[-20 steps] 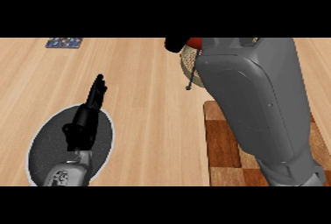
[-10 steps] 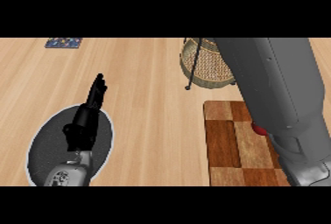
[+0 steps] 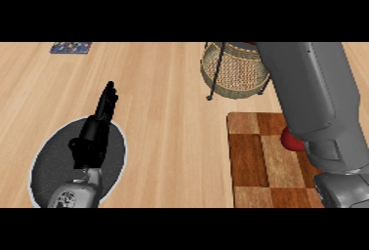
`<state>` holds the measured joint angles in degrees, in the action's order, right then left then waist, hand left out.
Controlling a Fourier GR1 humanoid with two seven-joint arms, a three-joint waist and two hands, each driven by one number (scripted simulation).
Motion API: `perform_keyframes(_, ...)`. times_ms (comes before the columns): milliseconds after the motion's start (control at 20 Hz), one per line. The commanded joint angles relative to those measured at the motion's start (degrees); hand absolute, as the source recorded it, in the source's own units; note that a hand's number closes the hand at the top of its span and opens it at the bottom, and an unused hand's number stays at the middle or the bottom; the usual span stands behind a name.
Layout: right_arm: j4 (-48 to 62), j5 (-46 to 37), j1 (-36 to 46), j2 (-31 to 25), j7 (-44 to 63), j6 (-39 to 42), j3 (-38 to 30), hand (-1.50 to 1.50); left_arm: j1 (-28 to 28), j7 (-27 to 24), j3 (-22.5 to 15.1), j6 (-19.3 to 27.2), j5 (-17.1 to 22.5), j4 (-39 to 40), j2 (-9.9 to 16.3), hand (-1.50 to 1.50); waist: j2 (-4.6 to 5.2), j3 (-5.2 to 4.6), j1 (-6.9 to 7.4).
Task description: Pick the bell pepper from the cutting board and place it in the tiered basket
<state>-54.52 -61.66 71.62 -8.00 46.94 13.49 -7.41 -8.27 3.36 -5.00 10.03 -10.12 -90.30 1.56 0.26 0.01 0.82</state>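
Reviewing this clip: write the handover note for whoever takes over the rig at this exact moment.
Left hand: open, fingers straight, resting over the dark plate at lower left.
Right hand: not visible; only the right forearm shows, stretched across the cutting board toward the tiered basket.
Tomato: red patch peeking out beside the forearm, over the board.
Done: no placement visible.
Left: get the pepper into the basket.

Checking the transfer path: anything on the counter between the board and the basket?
Nothing visible. The tomato lies on the cutting board, mostly hidden by the right forearm. The basket stands just beyond the board's far edge, with only bare counter showing between them. The forearm hides part of that stretch, and the right robot hand doesn't show.
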Motion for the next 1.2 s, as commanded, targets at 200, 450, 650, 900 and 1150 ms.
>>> perform_keyframes(200,3.08,6.38,-0.03,0.57,-3.63,-10.29,-7.57,-1.5,1.74,-2.31,0.63,-1.58,1.32,0.69,0.62,0.0,-0.04,-0.03,0.1)
perform_keyframes(450,-3.71,7.7,-0.35,-1.73,-1.83,-18.56,-11.81,-1.5,1.0,-2.59,0.79,-0.81,0.85,2.08,0.04,0.0,-0.28,-0.01,-0.71)
perform_keyframes(650,-10.36,9.01,-6.5,-5.4,2.16,-16.41,-14.41,-1.5,1.96,-1.59,1.34,-1.73,0.94,0.17,1.66,0.0,-0.72,0.02,-1.82)
perform_keyframes(900,-24.91,16.56,-13.12,-8.83,4.62,-11.46,-20.54,-1.5,2.94,-0.38,2.82,-0.88,1.48,-0.85,1.83,0.0,-1.29,0.05,-3.19)
perform_keyframes(1150,-38.59,26.85,-28.6,-11.92,-0.47,-3.98,-27.28,-1.5,1.39,0.39,2.6,-0.36,1.44,-0.4,0.87,0.0,-1.02,0.08,-3.58)
